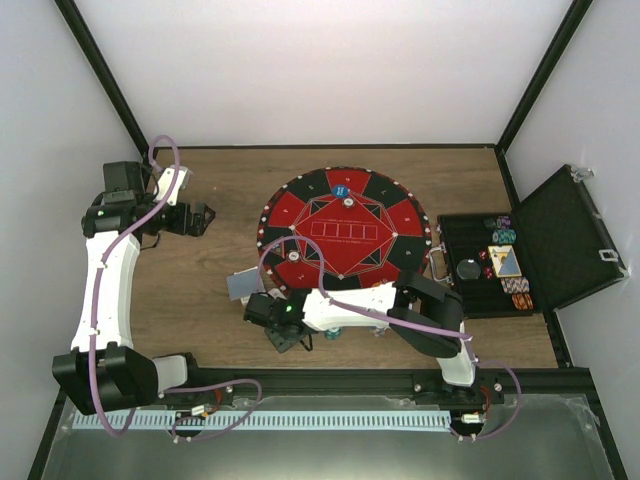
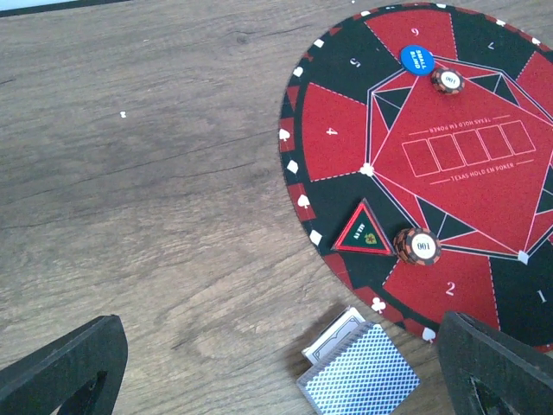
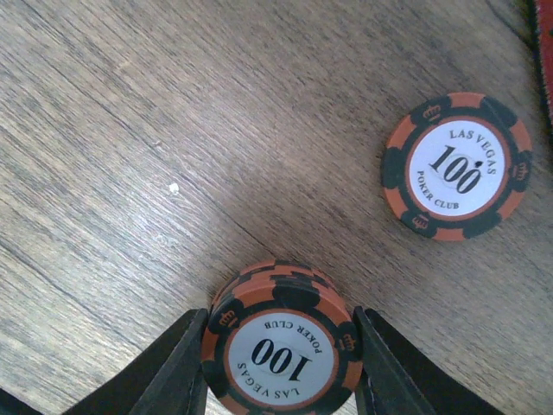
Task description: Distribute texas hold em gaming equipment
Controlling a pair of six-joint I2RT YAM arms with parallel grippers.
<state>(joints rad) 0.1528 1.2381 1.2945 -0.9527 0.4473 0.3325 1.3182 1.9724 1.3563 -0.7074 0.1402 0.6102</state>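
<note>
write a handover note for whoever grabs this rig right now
Left gripper: open, empty, over bare wood left of the mat.
Right gripper: shut on a stack of 100 chips standing on the wood; a loose chip lies nearby.
Done: on the mat, a blue button with a far chip beside it, and a second stack by the triangle marker.
Cards lie just off the mat, undealt. Spare chips sit in the case.
Left: place the held stack, deal cards, share out spare chips.
</note>
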